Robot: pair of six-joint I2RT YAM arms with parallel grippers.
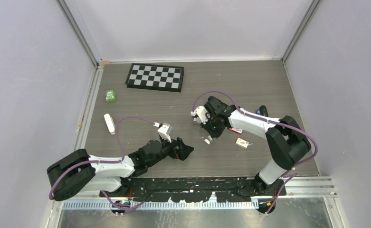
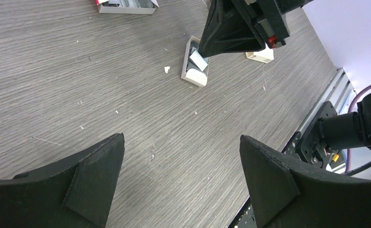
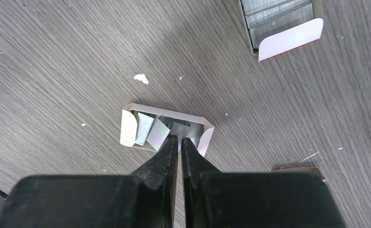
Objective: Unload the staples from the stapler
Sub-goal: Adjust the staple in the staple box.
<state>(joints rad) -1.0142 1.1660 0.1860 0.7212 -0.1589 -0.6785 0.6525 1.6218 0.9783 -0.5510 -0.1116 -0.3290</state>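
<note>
Your right gripper [image 3: 179, 142] has its jaws almost closed, tips dipping into the small white box [image 3: 128, 128] where loose staples [image 3: 157, 134] lie tilted; you cannot tell whether it pinches one. The left wrist view shows the left gripper [image 2: 181, 140] spread wide above the table [image 2: 55, 71]. The red-and-white box [image 3: 288, 35] holds packed rows.

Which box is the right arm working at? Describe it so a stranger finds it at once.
From the checkerboard at the table's far edge, come toward the right arm's closed jaws. At their tips lies a small whitish open box holding loose, tilted staple strips; the red-and-white box nearby holds neat rows.
</note>
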